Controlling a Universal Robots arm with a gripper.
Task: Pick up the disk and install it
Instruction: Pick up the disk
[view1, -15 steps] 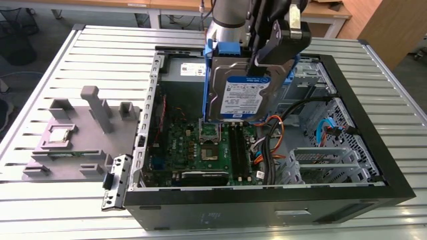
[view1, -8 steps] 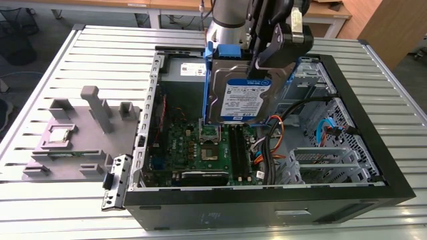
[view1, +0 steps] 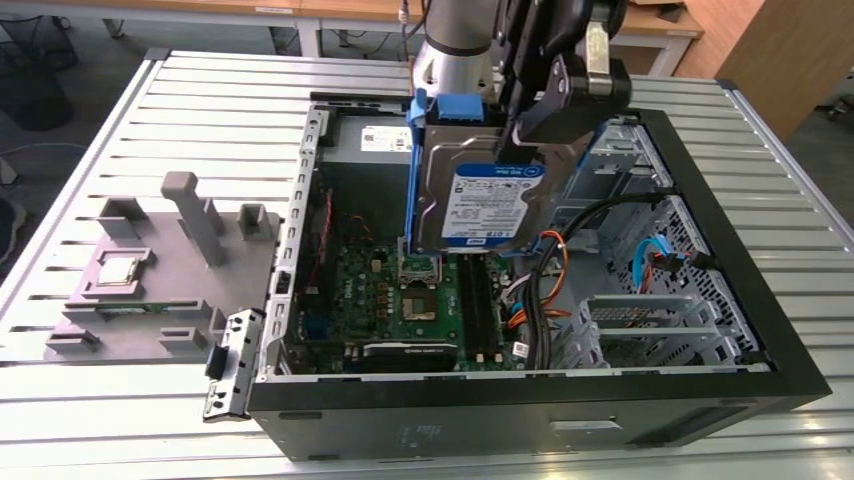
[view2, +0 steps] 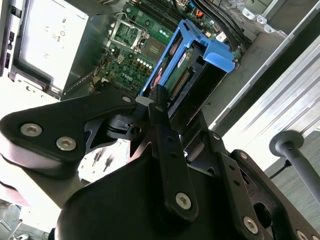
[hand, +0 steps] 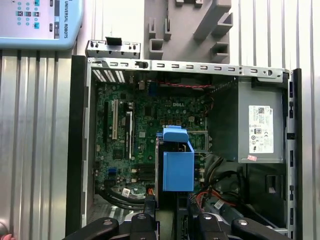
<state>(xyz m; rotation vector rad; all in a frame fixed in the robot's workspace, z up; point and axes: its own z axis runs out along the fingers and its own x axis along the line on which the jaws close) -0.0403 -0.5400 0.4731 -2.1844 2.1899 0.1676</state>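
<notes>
The disk (view1: 481, 195), a silver-grey drive with a white-and-blue label in a blue carrier frame, hangs on edge above the open computer case (view1: 534, 400). My gripper (view1: 523, 135) is shut on its upper end, black fingers clamping both faces. In the second wrist view the fingers (view2: 161, 107) pinch the disk (view2: 195, 65) over the green motherboard (view2: 130, 55). In the first wrist view the blue carrier (hand: 177, 162) sits in front of the gripper (hand: 172, 212), over the middle of the case.
Inside the case are the motherboard (view1: 414, 300), a grey power supply with a white label (hand: 260, 127), cables (view1: 561, 270) and a metal drive cage (view1: 667, 310). A grey fixture block (view1: 147, 270) stands at the exterior view's left on the slatted table. A pendant (hand: 35, 22) lies nearby.
</notes>
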